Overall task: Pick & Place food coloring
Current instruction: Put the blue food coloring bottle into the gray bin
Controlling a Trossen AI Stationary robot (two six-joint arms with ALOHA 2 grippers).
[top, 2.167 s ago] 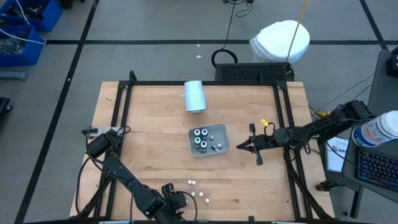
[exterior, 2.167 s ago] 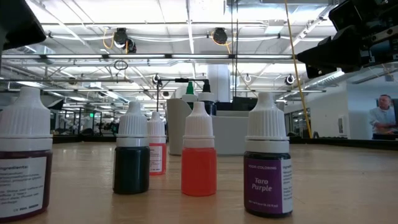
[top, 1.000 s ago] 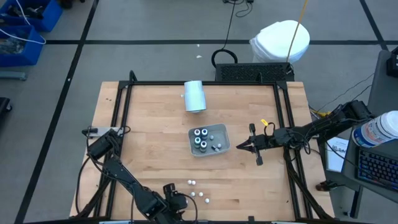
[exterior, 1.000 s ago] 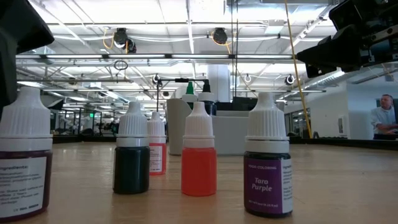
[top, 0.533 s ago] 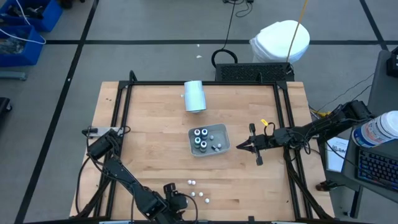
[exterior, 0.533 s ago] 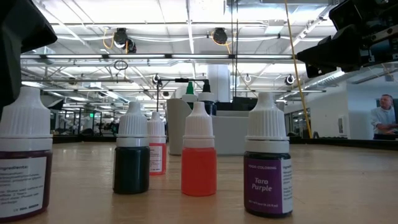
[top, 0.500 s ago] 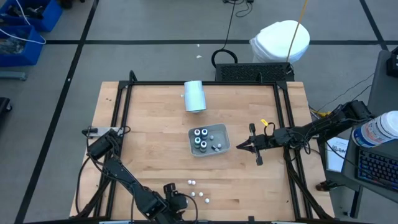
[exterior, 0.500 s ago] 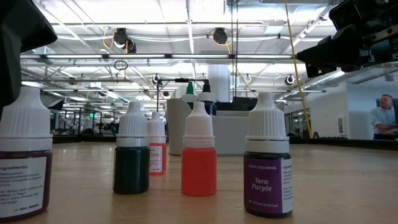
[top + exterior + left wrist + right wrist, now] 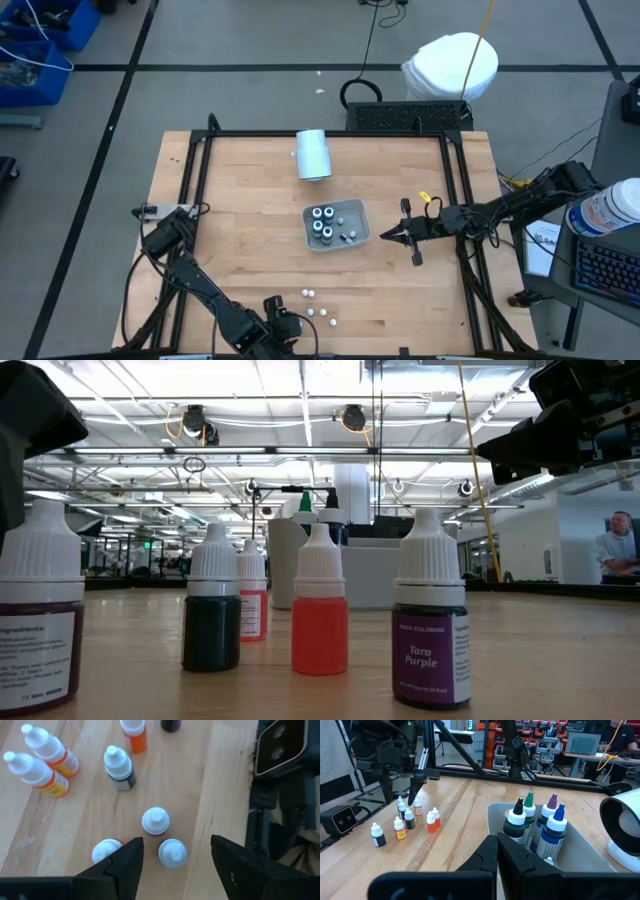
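A grey tray [image 9: 361, 233] sits near the middle of the wooden table [image 9: 240, 200], and a larger white cylinder [image 9: 313, 154] lies on its side toward the far edge, well apart from the tray. Four dark food coloring bottles [image 9: 536, 822] stand upright and bunched together in the tray, their pointed caps up: black, green, purple and blue tips in the right wrist view. Most of the rest of the food coloring, small whitish-capped bottles [image 9: 315, 307], stands in a loose cluster near the table's front edge, all upright with their long axes vertical and nozzles pointing up. In the low view a purple-labelled bottle [image 9: 430, 625], an orange one [image 9: 320, 602], a dark green one [image 9: 211, 600] and a red one behind it [image 9: 252, 592] stand in a row, with another bottle [image 9: 40, 610] at the picture's edge. The left gripper [image 9: 173, 860] hangs over the front cluster, pointing down, its two dark fingers [image 9: 124, 865] spread wide and holding nothing; between them stand two white-capped bottles [image 9: 164, 837], one just beside the other, and a third cap [image 9: 106, 852] is partly hidden by one finger. Close neighbours crowd these bottles on several sides, and the table's black frame rail [image 9: 280, 795] runs just beside them. The right gripper [image 9: 388, 236] waits just beside the tray's right side, its fingers closed on nothing. A person [image 9: 617, 550] shows in the room beyond the table.
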